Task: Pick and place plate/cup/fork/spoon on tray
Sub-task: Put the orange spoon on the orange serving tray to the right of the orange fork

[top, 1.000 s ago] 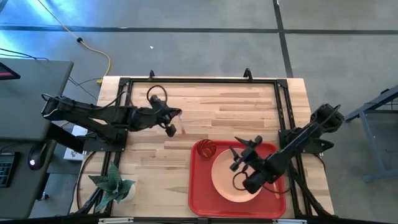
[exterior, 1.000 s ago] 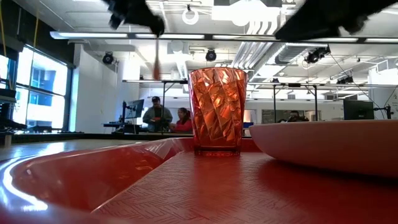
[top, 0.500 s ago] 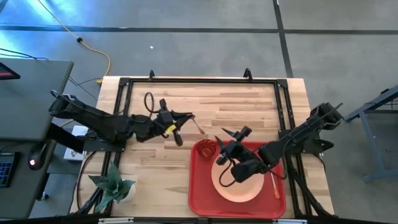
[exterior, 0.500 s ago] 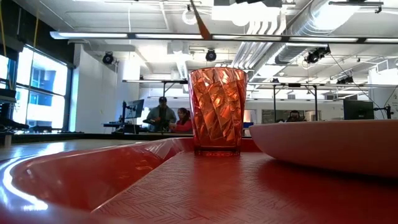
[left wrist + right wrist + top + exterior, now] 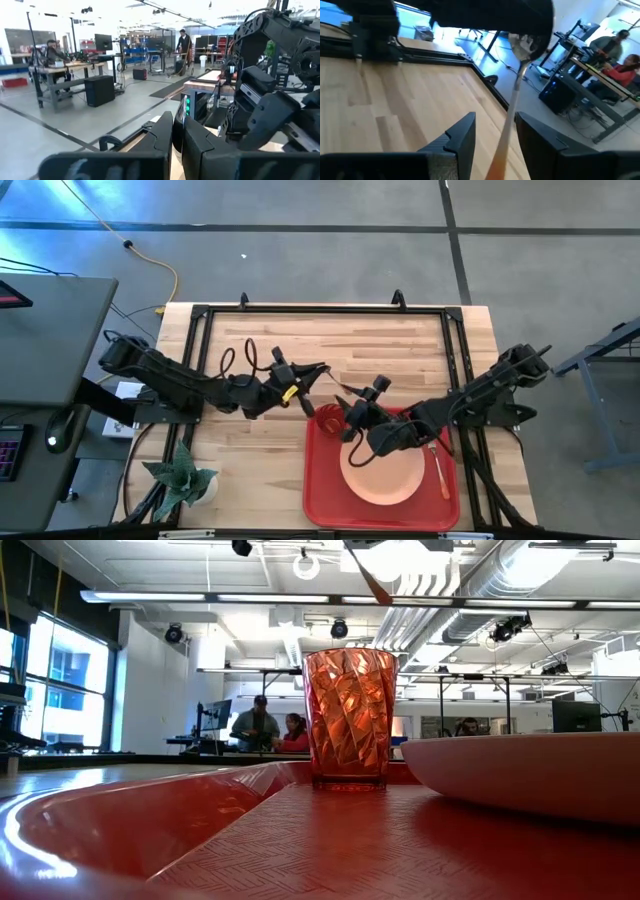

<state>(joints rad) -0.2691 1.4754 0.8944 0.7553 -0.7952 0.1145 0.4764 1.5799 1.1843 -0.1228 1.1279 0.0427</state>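
- Spoon, silver metal bowl, slim orange handle — held in the air above the bare wood table, just beyond the tray's far-left corner.
- Left gripper — pinches the spoon at its bowl end.
- Right gripper — fingers spread, the handle passing between them.
- Large flat red rectangular plastic tray — carries the translucent orange-red plastic tumbler cup and the round peach-pink plastic plate; a slim orange-handled utensil lies beside the plate, its head too small to tell.

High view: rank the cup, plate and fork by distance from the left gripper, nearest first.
From the left gripper:
1. Cup, at the tray's far-left corner, closest.
2. Plate, mid-tray, farther.
3. Fork, along the tray's right edge, farthest.
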